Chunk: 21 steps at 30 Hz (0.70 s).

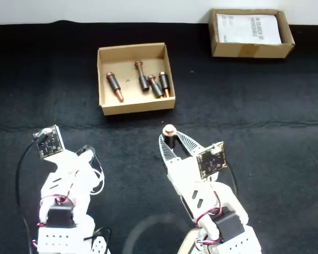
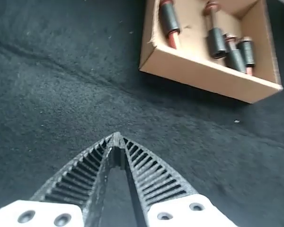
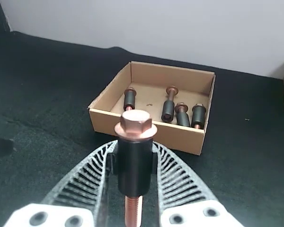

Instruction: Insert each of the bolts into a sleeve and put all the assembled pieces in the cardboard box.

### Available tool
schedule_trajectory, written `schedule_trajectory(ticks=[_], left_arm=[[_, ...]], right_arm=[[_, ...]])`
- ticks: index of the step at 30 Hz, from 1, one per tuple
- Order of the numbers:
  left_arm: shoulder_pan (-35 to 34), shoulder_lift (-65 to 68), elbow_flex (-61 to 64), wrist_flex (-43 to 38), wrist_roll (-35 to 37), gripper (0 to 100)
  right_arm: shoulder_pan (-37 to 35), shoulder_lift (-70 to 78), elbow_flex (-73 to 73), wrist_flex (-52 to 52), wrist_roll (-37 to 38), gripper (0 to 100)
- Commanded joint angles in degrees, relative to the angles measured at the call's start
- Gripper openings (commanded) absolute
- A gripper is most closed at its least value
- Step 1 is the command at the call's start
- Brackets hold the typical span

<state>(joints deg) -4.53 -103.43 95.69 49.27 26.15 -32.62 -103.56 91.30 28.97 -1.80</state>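
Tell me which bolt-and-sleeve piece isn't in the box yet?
The assembled piece held upright in the right pincer; the other four lie inside the cardboard box.

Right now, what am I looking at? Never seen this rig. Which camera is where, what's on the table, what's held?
Two small robot arms sit side by side at a black table. The high view looks down from a fixed camera; each wrist view rides on one arm, looking along its claw. The left claw is shut on nothing, over bare table. The right claw grips a copper bolt inside a dark sleeve, bolt head past the fingertips. Ahead of the arms lies an open cardboard box with four assembled pieces in it. A second box holding a printed sheet sits farther back, to the right.
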Motion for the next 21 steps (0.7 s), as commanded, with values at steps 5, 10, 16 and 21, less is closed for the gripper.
schedule_trajectory(ticks=[5,10,16,21], left_arm=[[-0.40,0.04,1.45,-3.52,0.18,1],[-0.22,0.40,1.45,-0.97,-0.09,1],[-0.40,4.53,1.71,-4.13,-0.18,1],[-0.48,10.42,1.89,-9.93,-0.18,1]], right_arm=[[1.71,5.14,-11.56,0.22,5.89,0.8],[4.18,21.58,-24.04,0.04,6.24,0.8],[4.26,46.46,-39.69,0.22,5.89,0.8],[3.91,64.92,-52.79,0.31,-0.18,0.8]])
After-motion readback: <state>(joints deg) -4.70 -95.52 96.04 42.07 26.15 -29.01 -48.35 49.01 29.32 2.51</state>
